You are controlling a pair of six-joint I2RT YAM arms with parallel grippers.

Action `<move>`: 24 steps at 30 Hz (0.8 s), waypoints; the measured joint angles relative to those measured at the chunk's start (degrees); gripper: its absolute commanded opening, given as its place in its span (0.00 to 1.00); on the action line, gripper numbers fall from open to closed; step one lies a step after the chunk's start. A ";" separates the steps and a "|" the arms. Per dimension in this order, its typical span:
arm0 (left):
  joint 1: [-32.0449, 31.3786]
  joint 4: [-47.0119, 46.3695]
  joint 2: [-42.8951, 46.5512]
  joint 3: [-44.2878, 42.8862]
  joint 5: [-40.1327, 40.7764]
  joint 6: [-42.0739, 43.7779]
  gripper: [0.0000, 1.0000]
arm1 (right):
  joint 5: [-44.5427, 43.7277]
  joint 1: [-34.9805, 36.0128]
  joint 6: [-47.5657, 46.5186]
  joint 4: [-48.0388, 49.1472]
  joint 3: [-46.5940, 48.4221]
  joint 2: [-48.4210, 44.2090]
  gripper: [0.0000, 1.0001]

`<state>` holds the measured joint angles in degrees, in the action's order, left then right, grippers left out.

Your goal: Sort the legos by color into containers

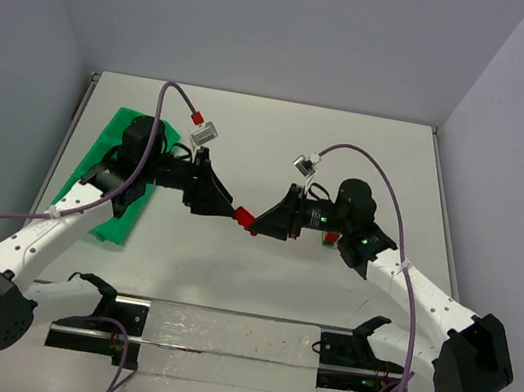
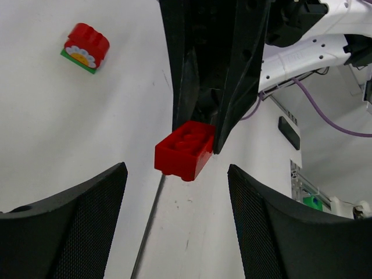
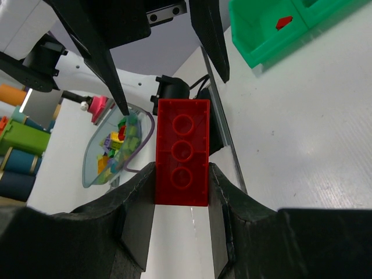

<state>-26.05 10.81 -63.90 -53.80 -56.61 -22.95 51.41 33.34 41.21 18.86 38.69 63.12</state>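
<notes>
Clamped between the right jaws, a red brick (image 3: 181, 152) fills the middle of the right wrist view. It is long and narrow, glossy, with three round hollow tubes in a row on the face that shows, and its near end is gripped flat on both sides. The left wrist view shows the same brick (image 2: 185, 149) from the other end. There it sticks out of the right arm's two dark pointed fingers, a chunky block with its hollow side up and low studs below. The left jaws stand wide apart in that view, one on each side at the bottom, closed on nothing. From above, the brick (image 1: 246, 219) is only a small red spot where the two arms meet nose to nose over the middle of the desk (image 1: 280, 149). The left tips do not touch it. The left wrist view and the view from above show a second brick (image 2: 85, 46) lying on the desk, rounded red over a green base with a white and yellow flower print. Only the right wrist view shows the green tray (image 3: 256, 40) close up, with a small red piece (image 3: 283, 22) in one compartment. From above, the tray (image 1: 112, 227) lies at the desk's left side, partly under the left arm.
</notes>
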 measured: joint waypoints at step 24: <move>-2.98 -6.23 -3.49 0.70 -6.24 -4.13 0.00 | 2.17 2.27 -1.71 1.25 1.89 1.98 0.10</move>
<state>-29.04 4.58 -67.40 -53.10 -62.85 -27.07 53.58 35.62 39.51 20.12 40.58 65.10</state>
